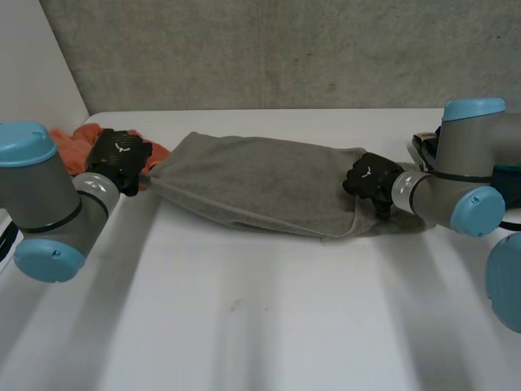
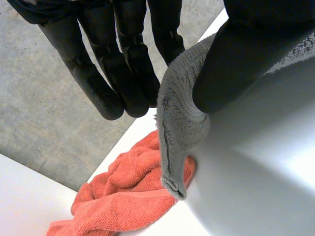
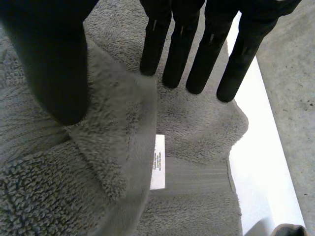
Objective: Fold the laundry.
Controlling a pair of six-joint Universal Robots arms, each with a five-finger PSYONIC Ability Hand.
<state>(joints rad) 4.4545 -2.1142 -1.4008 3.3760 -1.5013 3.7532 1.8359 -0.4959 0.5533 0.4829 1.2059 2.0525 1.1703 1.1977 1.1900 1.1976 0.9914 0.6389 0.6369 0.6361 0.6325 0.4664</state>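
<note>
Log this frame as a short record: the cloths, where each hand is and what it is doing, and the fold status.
cloth in work: grey terry towel, stretched lengthwise across the white table
left hand: pinches the towel's end corner between thumb and fingers
right hand: pinches a raised fold at the opposite end, near a white label
other cloth: orange terry towel, bunched at the table's far corner beside the left hand
fold status: layers overlap at the right hand's end; not yet compact
</note>
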